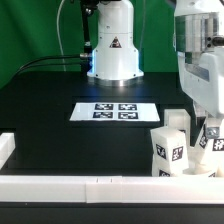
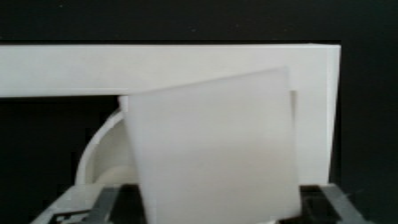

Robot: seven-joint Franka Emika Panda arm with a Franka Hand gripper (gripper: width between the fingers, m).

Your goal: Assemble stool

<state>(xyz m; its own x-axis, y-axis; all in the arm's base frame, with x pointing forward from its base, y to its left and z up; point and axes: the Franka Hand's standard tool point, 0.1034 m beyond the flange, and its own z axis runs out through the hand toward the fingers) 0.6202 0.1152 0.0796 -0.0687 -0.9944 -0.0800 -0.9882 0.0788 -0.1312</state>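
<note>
The arm comes down at the exterior view's right, its gripper (image 1: 207, 140) low over the stool parts at about four o'clock on the black table (image 1: 60, 120). The seat (image 1: 200, 166) lies there near the corner where the white rails (image 1: 90, 186) meet, only a bit of it showing. Two legs stand upright on it: one leg (image 1: 170, 150) at the nine o'clock side with a tag facing the camera, a taller second leg (image 1: 178, 122) just behind it. A third leg (image 1: 212, 135) sits under the gripper with its tag partly hidden. In the wrist view this leg (image 2: 217, 150) fills the middle as a broad, slightly tilted white block, with the dark fingers (image 2: 347, 197) low at either side of it, so the gripper looks pinched on it, though the contact itself is hard to see. Behind the block curves the seat's edge (image 2: 107, 150), and beyond that runs a rail (image 2: 160, 70). The marker board (image 1: 115, 111) lies flat at mid-table, well apart from the parts, toward eleven o'clock from them, in front of the arm's base (image 1: 113, 45).
</note>
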